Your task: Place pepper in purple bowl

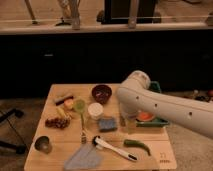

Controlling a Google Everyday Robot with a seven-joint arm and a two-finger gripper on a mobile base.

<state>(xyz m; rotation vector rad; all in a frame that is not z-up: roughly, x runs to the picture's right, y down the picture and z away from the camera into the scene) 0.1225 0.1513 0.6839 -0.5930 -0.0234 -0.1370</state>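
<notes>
The dark-green pepper (137, 146) lies on the wooden table near its front right, just right of the brush. The dark purple bowl (101, 93) stands at the back middle of the table. My white arm comes in from the right and bends over the table's right side. My gripper (123, 120) hangs below the arm, left of the green tray, above and behind the pepper and to the front right of the bowl. It holds nothing that I can see.
A green tray (159, 121) with an orange bowl (146, 116) stands at the right. A white-handled brush (115, 149), grey cloth (82, 157), blue sponge (106, 123), white cup (95, 110), metal cup (43, 144) and food items (56, 121) lie across the table (60, 150).
</notes>
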